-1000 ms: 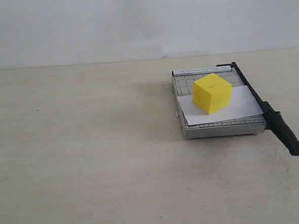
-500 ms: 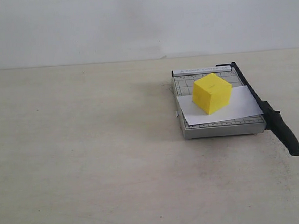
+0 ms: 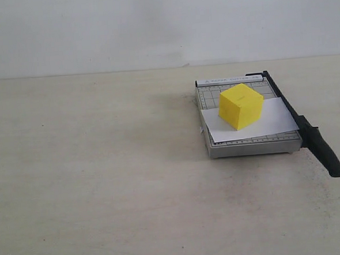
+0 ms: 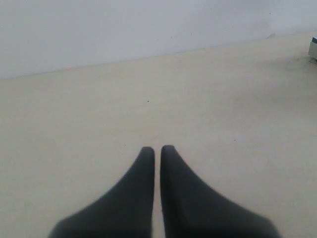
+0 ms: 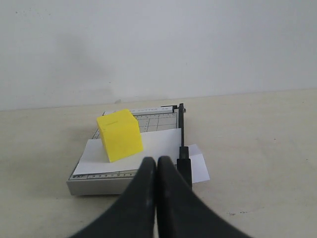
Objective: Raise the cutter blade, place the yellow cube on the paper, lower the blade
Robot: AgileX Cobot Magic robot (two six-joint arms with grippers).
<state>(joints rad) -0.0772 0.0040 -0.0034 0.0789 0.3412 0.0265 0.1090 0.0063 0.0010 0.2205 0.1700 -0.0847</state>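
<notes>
The yellow cube sits on the white paper, which lies on the grey trimmer. The black cutter blade lies down flat along the trimmer's right edge, its thick handle jutting past the front. Neither arm shows in the exterior view. My left gripper is shut over bare table, holding nothing. My right gripper is shut and empty, hovering short of the trimmer's front edge, beside the blade handle.
A pale beige table runs to a white wall at the back. A corner of the trimmer shows at the edge of the left wrist view.
</notes>
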